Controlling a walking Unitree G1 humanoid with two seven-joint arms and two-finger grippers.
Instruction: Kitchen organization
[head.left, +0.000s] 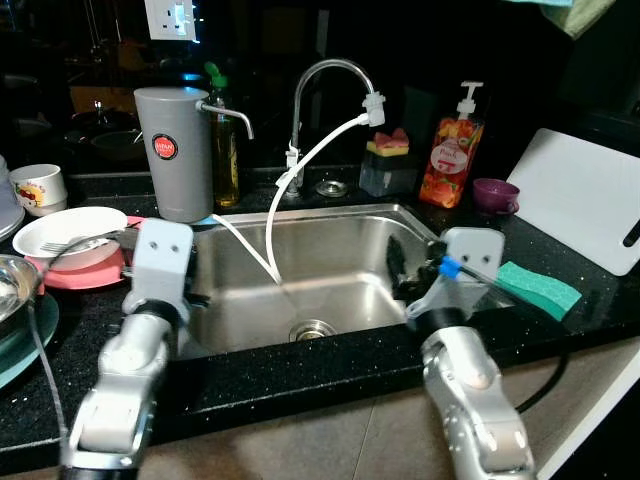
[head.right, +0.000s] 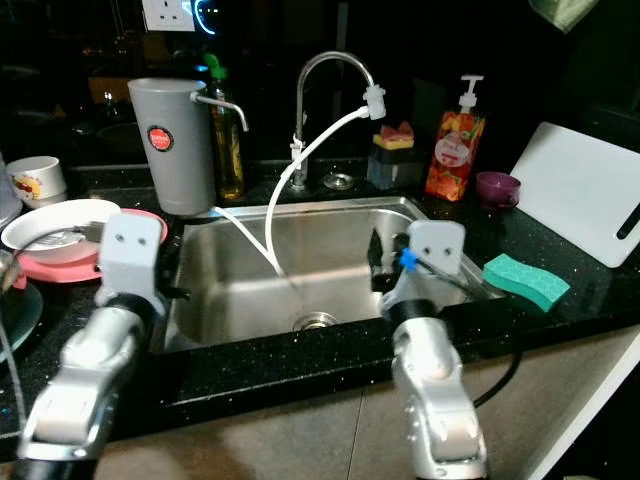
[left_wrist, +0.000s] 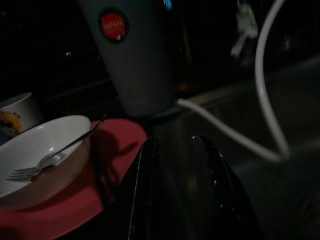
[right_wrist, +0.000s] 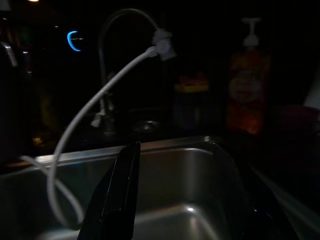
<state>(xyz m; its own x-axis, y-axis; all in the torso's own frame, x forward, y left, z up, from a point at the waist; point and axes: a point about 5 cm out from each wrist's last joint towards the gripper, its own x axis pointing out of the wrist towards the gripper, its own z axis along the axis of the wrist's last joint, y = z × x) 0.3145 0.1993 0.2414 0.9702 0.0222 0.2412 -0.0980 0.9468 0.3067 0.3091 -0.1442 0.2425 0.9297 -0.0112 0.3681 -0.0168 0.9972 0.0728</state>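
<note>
Left pincer (left_wrist: 172, 165) narrow, empty, near white bowl (head.left: 68, 236). Right pincer (right_wrist: 185, 200) wide over sink (head.left: 330, 222). Open left wider, grip bowl rim away from fork (left_wrist: 50, 159).

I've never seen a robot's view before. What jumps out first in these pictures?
The shiny steel sink sits dead centre in a black counter, with a white hose looping from the curved tap down into the basin. The robot's two silver arms reach toward it, the left gripper near a white bowl holding a fork, the right gripper over the basin.
</note>
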